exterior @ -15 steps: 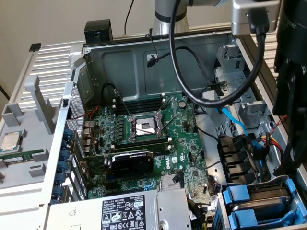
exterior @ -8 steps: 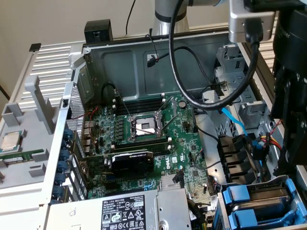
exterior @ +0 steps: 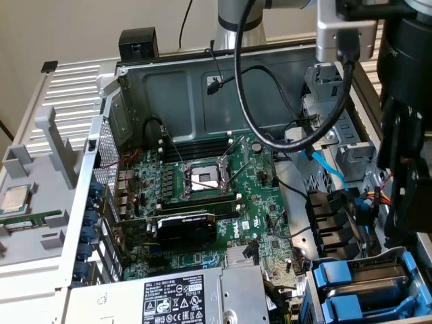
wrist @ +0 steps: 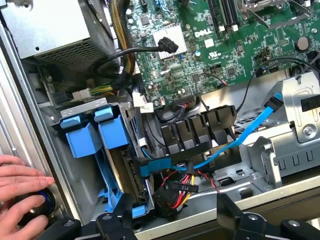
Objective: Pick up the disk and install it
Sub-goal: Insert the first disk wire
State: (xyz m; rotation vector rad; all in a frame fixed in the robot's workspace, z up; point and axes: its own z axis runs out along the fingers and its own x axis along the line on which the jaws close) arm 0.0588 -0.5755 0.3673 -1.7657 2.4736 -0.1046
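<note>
Two blue carriers stand side by side in the drive bay. The disk (wrist: 121, 162) sits edge-up in the one nearer to the black cable holders (wrist: 197, 131). The gripper (wrist: 175, 222) hangs near it, with jaws spread wide and gripping nothing. A blue data cable (wrist: 240, 140) and red-yellow wires (wrist: 182, 189) cross between the gripper and the bay. A person's hand (wrist: 22, 195) rests at the case rim, close by. The open computer case (exterior: 175, 88) lies before a pale wall (exterior: 67, 27), and its motherboard (exterior: 270, 202) is uncovered beside the bay.
</note>
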